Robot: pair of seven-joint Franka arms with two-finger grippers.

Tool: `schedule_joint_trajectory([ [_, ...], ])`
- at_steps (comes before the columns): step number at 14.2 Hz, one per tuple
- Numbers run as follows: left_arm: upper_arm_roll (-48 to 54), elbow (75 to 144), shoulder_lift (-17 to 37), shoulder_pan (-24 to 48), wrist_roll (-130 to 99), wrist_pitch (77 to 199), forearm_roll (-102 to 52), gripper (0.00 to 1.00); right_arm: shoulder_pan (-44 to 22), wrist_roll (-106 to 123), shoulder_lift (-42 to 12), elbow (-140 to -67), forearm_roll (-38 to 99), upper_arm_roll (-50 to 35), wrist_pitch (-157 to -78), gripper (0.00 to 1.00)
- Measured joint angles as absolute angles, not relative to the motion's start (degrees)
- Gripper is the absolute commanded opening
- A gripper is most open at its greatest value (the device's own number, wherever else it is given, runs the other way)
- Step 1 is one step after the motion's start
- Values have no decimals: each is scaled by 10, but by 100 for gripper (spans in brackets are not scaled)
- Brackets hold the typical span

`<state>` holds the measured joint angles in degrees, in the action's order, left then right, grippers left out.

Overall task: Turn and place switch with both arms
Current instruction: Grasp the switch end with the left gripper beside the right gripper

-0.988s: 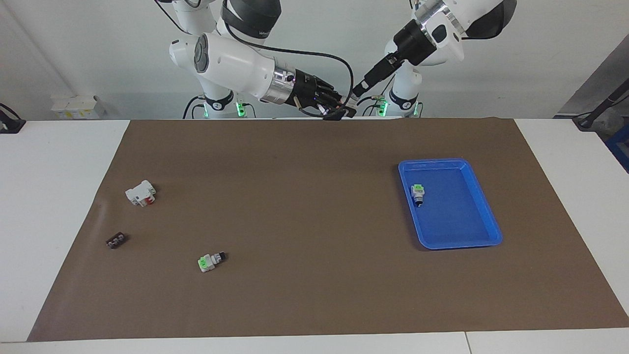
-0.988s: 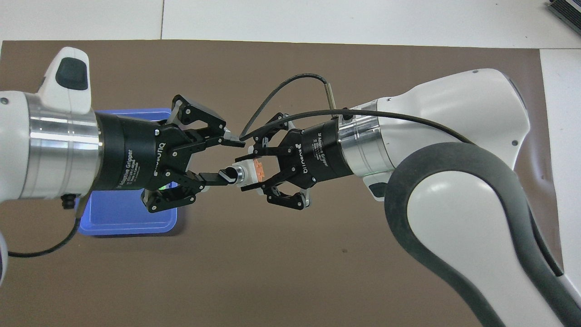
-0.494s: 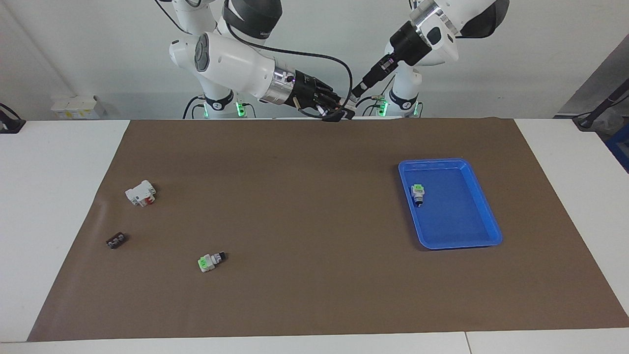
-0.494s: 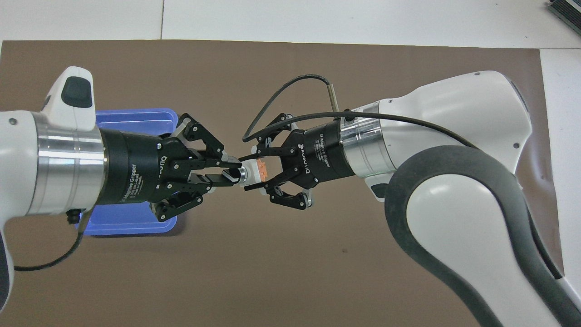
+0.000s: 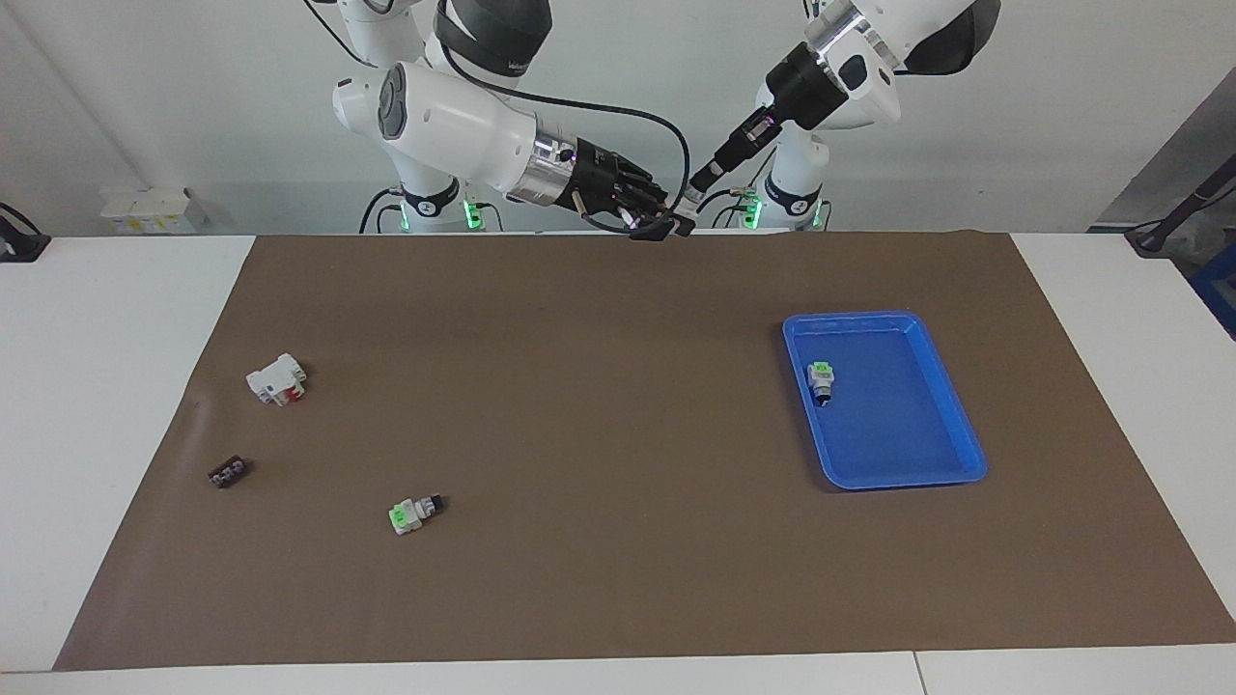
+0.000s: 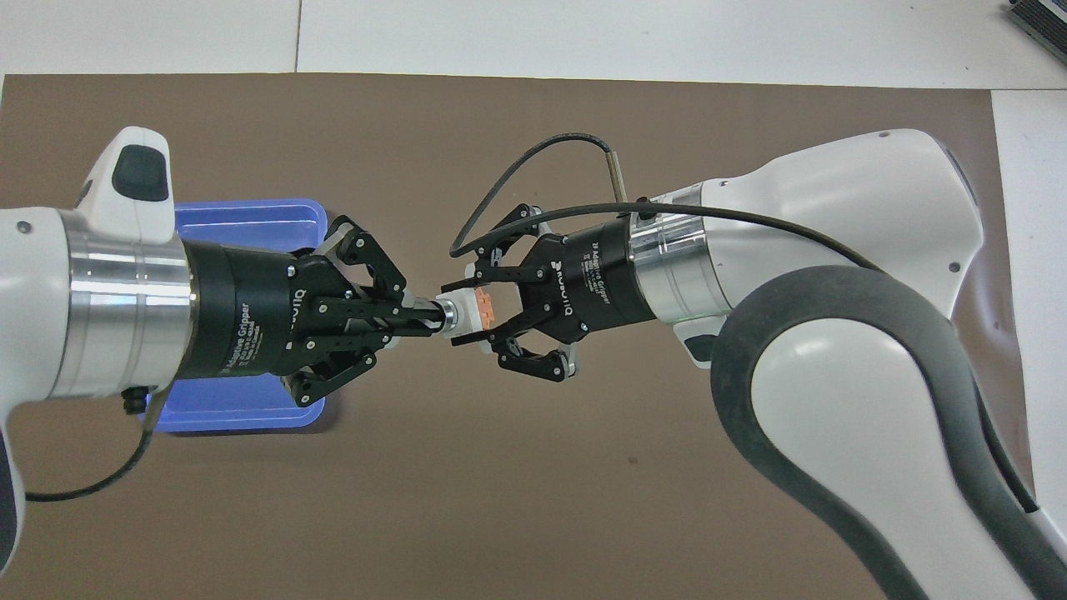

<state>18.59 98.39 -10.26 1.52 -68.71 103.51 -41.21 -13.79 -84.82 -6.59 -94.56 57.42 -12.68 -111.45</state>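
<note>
The switch [image 6: 473,310], white-bodied with an orange block, hangs in the air between my two grippers, over the middle of the brown mat [image 5: 618,434]. My right gripper [image 6: 461,317] is shut on its white body at the orange end. My left gripper [image 6: 432,315] is shut on its knob end, and the black knob is hidden between the fingers. In the facing view the switch [image 5: 684,205] is a small pale spot between the right gripper [image 5: 659,220] and the left gripper [image 5: 693,193].
A blue tray [image 5: 850,319] toward the left arm's end holds a green-ended switch [image 5: 821,378]; it also shows in the overhead view [image 6: 242,218]. Toward the right arm's end lie another green-ended switch [image 5: 413,513], a white block with a red mark [image 5: 277,379] and a small black piece [image 5: 228,472].
My left gripper was open beside the switch's knob; it has moved onto the knob and shut on it. The right gripper has kept its hold with little movement.
</note>
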Motion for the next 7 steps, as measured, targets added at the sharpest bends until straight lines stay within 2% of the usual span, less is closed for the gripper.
schedule_joint_trajectory([
  [4, 186, 984, -103, 15, -677, 1035, -410, 0, -138, -848, -66, -946, 574, -127, -1114, 0],
  [7, 187, 984, -105, 19, -571, 1033, -394, 0, -139, -848, -66, -949, 573, -128, -1114, 0],
])
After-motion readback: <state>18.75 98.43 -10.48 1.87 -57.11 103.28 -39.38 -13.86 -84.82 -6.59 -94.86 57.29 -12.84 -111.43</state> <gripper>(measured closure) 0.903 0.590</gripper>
